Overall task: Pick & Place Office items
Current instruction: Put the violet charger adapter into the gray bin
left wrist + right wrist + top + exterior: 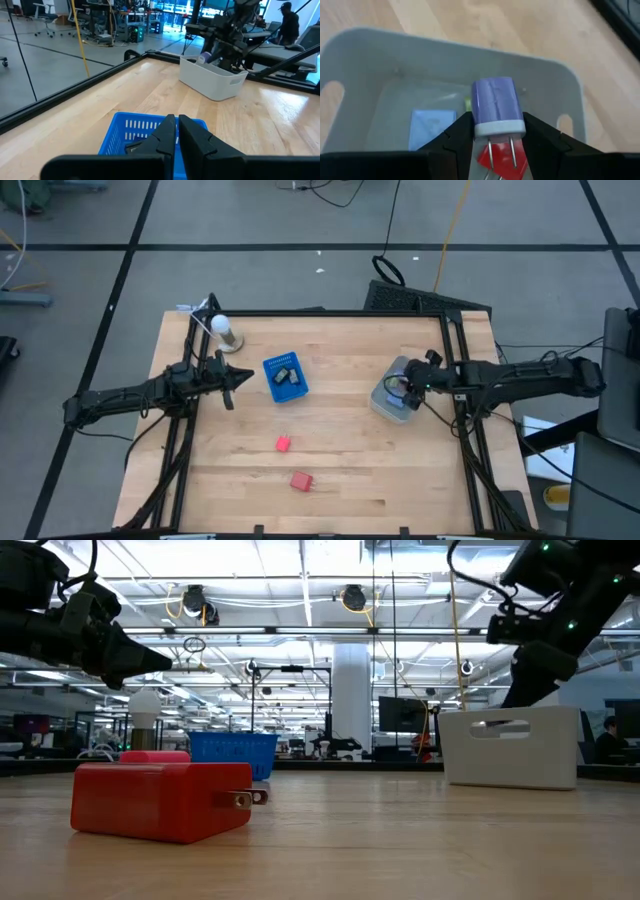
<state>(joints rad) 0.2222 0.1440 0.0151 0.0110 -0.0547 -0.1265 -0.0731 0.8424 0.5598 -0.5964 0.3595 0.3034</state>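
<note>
Surface: wooden table (330, 480) inside a black frame; bare floor all round, and a hall with ceiling lights beyond in the low view.
Near edge: two red plug blocks, one (301, 480) close to the front edge, the other (283, 443) just behind it, apart; open wood on every side of them.
Middle: blue tray (284, 378) with dark bits inside, left of centre.
Left gripper (233, 387): just left of the tray, above the table, fingers (197, 142) pressed together on nothing.
Right gripper (402, 387): over the grey bin (385, 404) at the right rail, fingers clamped on a purple plug block (496, 107), prongs toward the wrist.
Far left corner: white bulb on a base (222, 329).
Right wrist: a light-blue piece (431, 127), a red piece (500, 156) and a green sliver (468, 104) lie in the bin.
Low view only: the nearest red block's prongs (243, 799).
</note>
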